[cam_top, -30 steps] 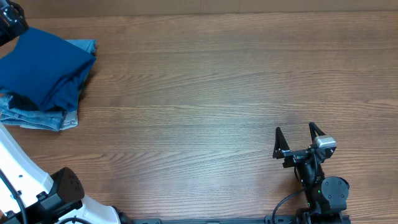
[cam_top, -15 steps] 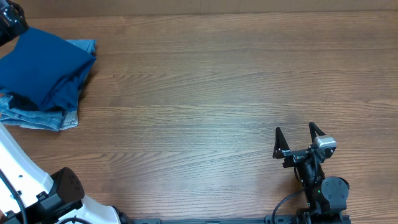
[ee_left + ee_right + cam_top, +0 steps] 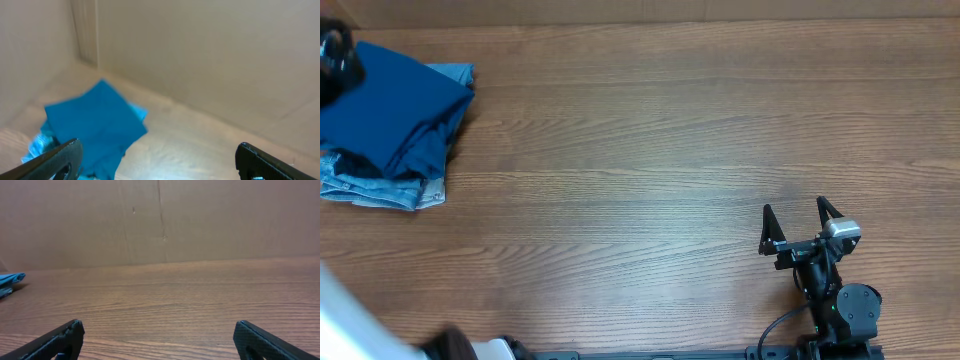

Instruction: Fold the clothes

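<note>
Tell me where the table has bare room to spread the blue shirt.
Bare wood runs from the right edge of the shirt across the table to its right side, all around the open right gripper. Only the upper-left corner is crowded: the shirt lies on jeans there.

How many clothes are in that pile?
2 that I can tell, both piled at the left end of the wooden table: a teal-blue soft shirt on top, and light-blue denim jeans beneath it, peeking out at the edges. More may be hidden underneath.

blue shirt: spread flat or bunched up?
Bunched up, not spread: the blue shirt lies in a rumpled heap atop the jeans at the left edge of the table.
</note>
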### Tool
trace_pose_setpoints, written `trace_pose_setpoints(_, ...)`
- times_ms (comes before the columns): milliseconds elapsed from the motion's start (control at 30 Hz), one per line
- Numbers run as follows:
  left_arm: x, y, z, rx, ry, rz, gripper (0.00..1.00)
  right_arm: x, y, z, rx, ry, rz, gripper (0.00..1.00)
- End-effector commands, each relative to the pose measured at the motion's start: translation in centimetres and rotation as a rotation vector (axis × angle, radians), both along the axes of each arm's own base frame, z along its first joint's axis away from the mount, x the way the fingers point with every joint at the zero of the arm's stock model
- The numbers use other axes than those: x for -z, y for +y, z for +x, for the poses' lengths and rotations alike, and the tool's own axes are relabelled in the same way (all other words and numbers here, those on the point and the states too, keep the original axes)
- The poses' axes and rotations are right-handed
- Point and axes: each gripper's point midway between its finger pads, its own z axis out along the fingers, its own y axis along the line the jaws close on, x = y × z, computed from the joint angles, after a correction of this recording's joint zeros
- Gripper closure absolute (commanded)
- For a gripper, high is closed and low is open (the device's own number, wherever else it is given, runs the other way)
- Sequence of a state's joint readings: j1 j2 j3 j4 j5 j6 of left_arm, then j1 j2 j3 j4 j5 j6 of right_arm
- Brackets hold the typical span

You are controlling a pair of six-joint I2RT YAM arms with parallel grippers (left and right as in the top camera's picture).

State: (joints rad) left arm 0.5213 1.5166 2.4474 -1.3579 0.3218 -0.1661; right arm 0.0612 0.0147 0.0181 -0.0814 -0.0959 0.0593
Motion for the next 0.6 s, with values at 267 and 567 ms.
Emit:
trace_pose_setpoints(267,2.8,-9.4,-17.0,-0.016,0.024,0.002,0.00,0.1,-0.1,0.0,0.010,-0.006,0.002,0.00)
trace_pose_setpoints(567,17.0,-8.9,-13.1,0.070,0.150,-0.099,0.00,0.1,-0.1,0.0,0.010,-0.006,0.002,0.00)
